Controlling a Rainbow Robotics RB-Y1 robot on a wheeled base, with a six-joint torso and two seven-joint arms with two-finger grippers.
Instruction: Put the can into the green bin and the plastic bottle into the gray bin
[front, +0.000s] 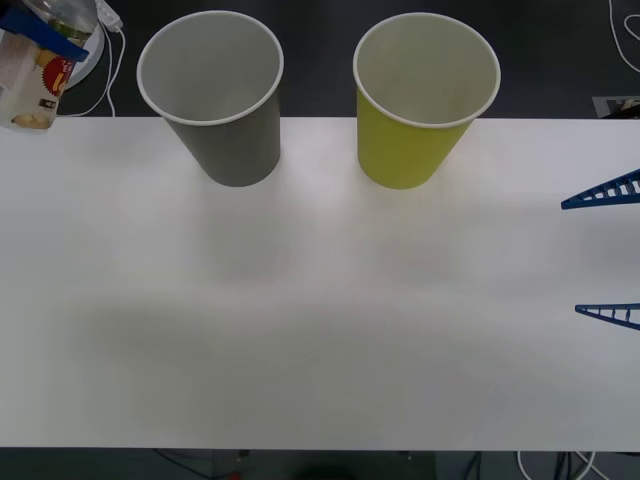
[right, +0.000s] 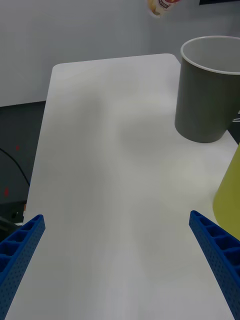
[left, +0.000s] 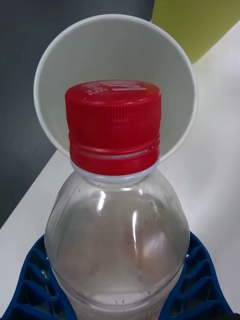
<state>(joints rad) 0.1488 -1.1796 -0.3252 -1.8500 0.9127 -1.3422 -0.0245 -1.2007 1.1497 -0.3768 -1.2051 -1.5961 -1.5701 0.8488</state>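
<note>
Plastic bottle (left: 117, 235): clear body with a red ribbed screw cap; in the left wrist view its long axis runs from the blue fingers up toward the open mouth of the gray bin, cap end leading. In the front view it sits at the far upper left corner of the frame (front: 35, 85), above the table's far left edge and left of the gray bin.
Label and writing: raised marks on top of the cap, not readable; in the front view a pale label with red-orange marks, text too small to read.
Left gripper (left: 117, 295): blue ribbed fingers curve round both sides of the bottle's body, pinching it.
Gray bin (front: 225, 130): upright at upper centre-left of the front frame, near the table's far edge; pale inside, white rolled rim.
Green bin (front: 410, 140): upright just right of the gray bin, apart from it, same tapered shape, pale inside.
Right gripper (front: 608, 252): at the right edge of the front frame, over the table, fingers spread wide with nothing between them.
Table (front: 300, 340): white, bearing both bins.
</note>
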